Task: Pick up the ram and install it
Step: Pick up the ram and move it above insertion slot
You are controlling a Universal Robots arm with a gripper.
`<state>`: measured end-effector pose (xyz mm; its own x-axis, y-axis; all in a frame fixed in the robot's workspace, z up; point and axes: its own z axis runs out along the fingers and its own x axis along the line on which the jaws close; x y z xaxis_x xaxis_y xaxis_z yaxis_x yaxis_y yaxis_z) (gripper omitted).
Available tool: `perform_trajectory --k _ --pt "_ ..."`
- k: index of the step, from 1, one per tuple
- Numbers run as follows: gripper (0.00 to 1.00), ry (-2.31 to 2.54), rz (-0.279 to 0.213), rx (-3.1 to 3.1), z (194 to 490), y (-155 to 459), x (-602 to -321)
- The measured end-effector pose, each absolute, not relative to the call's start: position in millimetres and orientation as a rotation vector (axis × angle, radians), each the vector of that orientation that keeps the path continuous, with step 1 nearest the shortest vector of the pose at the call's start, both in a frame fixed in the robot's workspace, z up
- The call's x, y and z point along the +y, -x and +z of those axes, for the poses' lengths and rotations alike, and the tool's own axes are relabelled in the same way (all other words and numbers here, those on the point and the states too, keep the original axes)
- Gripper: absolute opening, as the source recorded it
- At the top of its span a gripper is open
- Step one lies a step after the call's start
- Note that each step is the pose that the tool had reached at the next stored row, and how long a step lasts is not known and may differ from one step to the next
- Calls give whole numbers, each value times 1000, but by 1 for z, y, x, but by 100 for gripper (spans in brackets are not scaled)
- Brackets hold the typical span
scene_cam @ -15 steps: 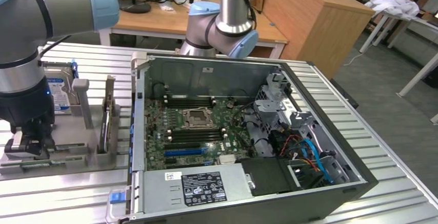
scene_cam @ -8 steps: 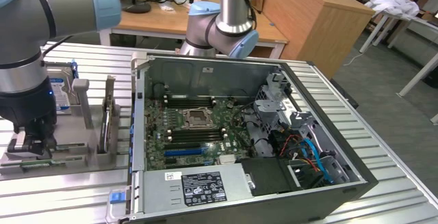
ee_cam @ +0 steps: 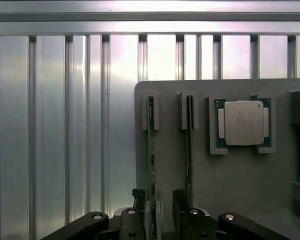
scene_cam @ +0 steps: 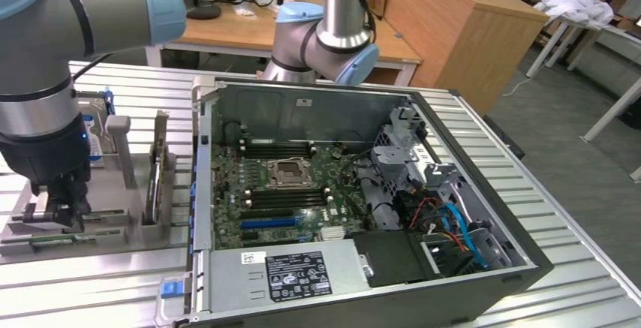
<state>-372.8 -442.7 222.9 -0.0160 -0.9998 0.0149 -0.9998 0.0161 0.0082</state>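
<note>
Our end effector [ee_cam: 158,212] hangs low over the grey holder [ee_cam: 230,190] on the ribbed bench [ee_cam: 50,125], fingers spread on either side of the ram [ee_cam: 151,150]. We see the ram standing on edge in its slot, near the silver processor chip [ee_cam: 244,122]. On the exterior view's right of the holder sits the open computer case [scene_cam: 300,110].
</note>
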Motion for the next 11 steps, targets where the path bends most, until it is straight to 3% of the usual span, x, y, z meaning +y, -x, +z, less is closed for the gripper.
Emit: perform_trajectory --k 11 --pt "36 -2193 7 -2227 220 373 -443"
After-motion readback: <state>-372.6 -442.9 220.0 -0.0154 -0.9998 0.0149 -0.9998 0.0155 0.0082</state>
